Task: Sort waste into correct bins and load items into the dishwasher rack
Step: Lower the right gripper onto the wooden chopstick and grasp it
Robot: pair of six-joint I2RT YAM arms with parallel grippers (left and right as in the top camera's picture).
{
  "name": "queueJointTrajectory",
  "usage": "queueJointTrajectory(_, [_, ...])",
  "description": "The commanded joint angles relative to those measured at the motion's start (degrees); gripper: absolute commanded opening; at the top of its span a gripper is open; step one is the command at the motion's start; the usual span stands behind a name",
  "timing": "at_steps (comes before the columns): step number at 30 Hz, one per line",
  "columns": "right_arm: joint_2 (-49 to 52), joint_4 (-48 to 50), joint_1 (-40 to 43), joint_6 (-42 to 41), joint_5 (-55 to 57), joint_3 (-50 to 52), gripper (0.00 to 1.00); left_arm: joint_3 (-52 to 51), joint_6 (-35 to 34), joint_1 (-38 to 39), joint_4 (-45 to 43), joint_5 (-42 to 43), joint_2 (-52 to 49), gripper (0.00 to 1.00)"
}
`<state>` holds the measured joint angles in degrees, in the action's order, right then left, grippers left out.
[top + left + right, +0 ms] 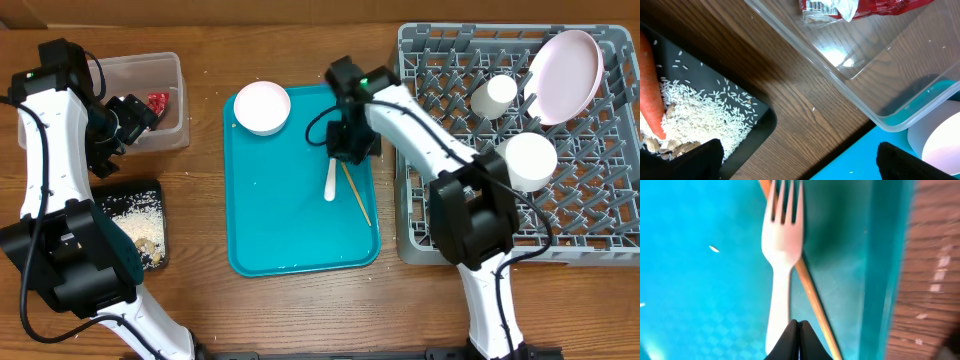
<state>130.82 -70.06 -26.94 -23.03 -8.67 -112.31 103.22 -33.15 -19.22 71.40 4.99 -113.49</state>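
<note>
My right gripper (799, 325) is shut, its tips pressed together with nothing showing between them, low over the teal tray (280, 220). The white fork (782, 245) lies flat on the tray just ahead of the tips, its handle passing under the left finger. Beside it, crossing behind its tines, is the wooden stick (812, 300). From overhead, the right gripper (343, 150) sits over the tine end of the fork (329, 182). My left gripper (800, 160) hangs open between the clear tub (180, 100), which holds the red wrapper (875, 6), and the black tray (765, 130), which holds rice and the carrot (651, 85).
A small white bowl (262, 107) stands at the teal tray's far left corner. The grey dishwasher rack (590, 200) on the right holds a plate (565, 62) on edge, a cup (494, 95) and a bowl (530, 160). Bare wood lies between the bins and the tray.
</note>
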Motion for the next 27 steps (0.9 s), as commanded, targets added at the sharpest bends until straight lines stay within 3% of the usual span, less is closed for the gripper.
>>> queueJointTrajectory(1, [-8.1,-0.9,3.7,4.5,-1.1,-4.8,0.04,0.1,-1.2,0.1,0.1,0.4,0.4,1.0])
queueJointTrajectory(6, [-11.8,-3.9,8.0,6.8,-2.4,-7.2,0.06,0.1,-1.2,0.1,0.1,0.4,0.4,1.0])
queueJointTrajectory(11, [-11.5,-4.9,6.9,6.7,-3.0,-3.7,0.4,0.1,-1.2,0.1,0.1,0.4,0.4,1.0])
queueJointTrajectory(14, [-11.3,0.5,3.7,5.6,-2.8,2.5,0.47,0.1,-1.2,0.1,0.1,0.4,0.4,1.0])
queueJointTrajectory(21, [-11.3,13.1,-2.5,4.8,-2.6,15.5,0.46,0.1,-1.2,0.1,0.1,0.4,0.4,1.0])
queueJointTrajectory(27, [-11.2,18.8,-6.7,-2.7,3.8,20.6,0.46,0.1,-1.2,0.1,0.1,0.4,0.4,1.0])
